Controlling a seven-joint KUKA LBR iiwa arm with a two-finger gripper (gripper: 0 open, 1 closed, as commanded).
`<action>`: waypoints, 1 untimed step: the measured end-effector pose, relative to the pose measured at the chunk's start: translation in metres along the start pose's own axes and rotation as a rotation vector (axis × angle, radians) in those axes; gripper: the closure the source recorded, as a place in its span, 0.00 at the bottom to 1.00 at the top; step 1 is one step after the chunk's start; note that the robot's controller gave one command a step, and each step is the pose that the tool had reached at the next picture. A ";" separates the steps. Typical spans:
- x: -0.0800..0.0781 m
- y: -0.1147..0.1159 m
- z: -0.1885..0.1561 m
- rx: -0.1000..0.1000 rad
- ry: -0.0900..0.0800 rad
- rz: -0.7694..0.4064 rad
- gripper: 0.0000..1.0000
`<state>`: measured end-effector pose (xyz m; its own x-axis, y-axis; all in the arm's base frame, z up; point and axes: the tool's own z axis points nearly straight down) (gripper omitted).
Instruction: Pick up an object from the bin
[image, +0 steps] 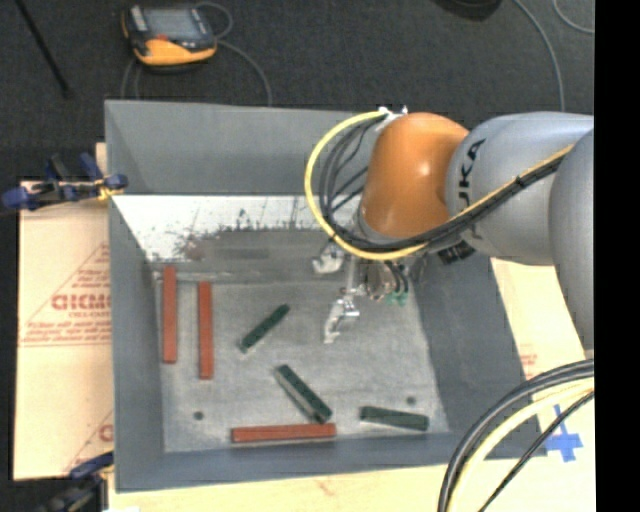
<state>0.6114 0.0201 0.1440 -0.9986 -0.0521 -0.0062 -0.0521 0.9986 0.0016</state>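
Bars lie loose on the floor of the grey bin (200, 150), and we count six: three red-brown and three dark green. Two red-brown ones stand side by side at 9 o'clock, the outer red bar (170, 313) and the inner red bar (205, 330), parallel and just apart. The third red bar (283, 433) lies crosswise at 6 o'clock, near the front wall. The tilted green bar (264, 327) lies a little toward 9 o'clock from the centre. The middle green bar (303, 393) slants at 6 o'clock, just above the third red bar, and the last green bar (393, 419) lies at 4 o'clock. The arm (520, 190), with its orange cover (405, 180), reaches in from 3 o'clock. Its jaws hang at about 2 o'clock over bare floor. The tilted green bar is the nearest thing, to their 9 o'clock and apart from them. We cannot tell whether the jaws are open or closed.
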 end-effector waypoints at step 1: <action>-0.003 0.024 0.061 0.001 0.004 0.166 1.00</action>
<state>0.6136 0.0441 0.0830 -0.9935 0.1138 -0.0016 0.1138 0.9935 0.0012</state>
